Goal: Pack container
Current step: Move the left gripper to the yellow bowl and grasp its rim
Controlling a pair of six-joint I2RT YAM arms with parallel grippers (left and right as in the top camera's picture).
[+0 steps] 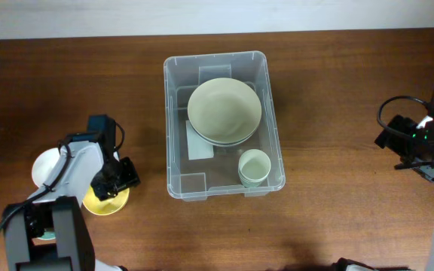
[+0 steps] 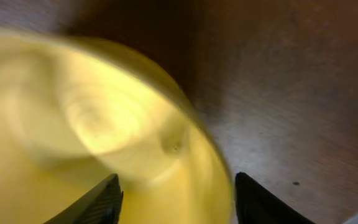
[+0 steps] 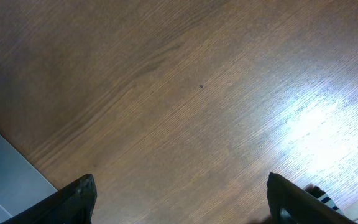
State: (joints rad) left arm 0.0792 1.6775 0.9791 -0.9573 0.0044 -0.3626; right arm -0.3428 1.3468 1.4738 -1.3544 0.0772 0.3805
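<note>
The clear plastic container [image 1: 174,128] stands at the table's middle. Inside it are a pale green bowl [image 1: 224,111] stacked on another dish and a pale green cup [image 1: 253,167] at its near right corner. My left gripper [image 1: 113,188] is down over a yellow bowl [image 1: 104,202] left of the container. In the left wrist view the open jaws [image 2: 176,199] straddle the yellow bowl's [image 2: 92,124] rim, one finger inside, one outside; the picture is blurred. My right gripper [image 1: 390,140] is open and empty over bare wood [image 3: 182,199], right of the container, whose corner [image 3: 5,180] shows at the frame's edge.
A white plate [image 1: 45,167] lies left of the yellow bowl, partly under the left arm. A teal object [image 1: 45,235] shows near the left arm's base. The wooden table [image 1: 337,90] ends at a pale wall along the far edge.
</note>
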